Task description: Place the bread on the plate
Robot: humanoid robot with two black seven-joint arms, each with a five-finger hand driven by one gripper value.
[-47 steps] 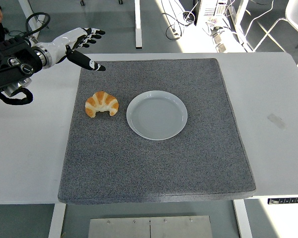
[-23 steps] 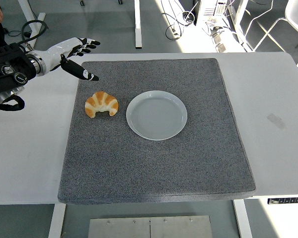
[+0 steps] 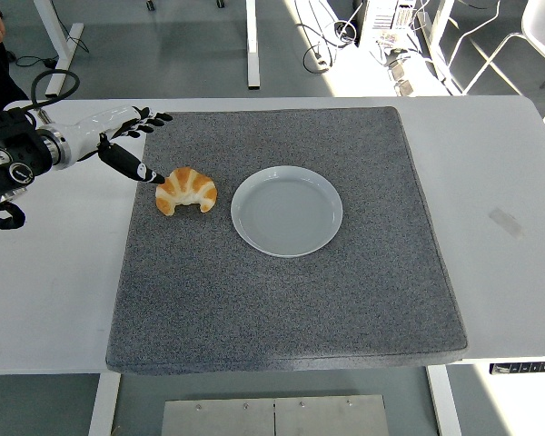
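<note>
Golden-brown croissant (image 3: 186, 190): lies on the grey speckled mat (image 3: 291, 300), just left of the white plate (image 3: 287, 211) and not on it. My left hand (image 3: 127, 136): fingers spread, grasping nothing, at the croissant's upper left, thumb tip right at its edge.

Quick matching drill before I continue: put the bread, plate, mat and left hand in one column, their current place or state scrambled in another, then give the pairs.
1. croissant
2. plate
3. mat
4. left hand

A. grey, speckled, covering the table's middle
B. white, round, nothing on it
C. open, thumb tip beside the bread
D. golden, lying on the mat left of the plate

Pairs: 1-D, 2-B, 3-A, 4-C
</note>
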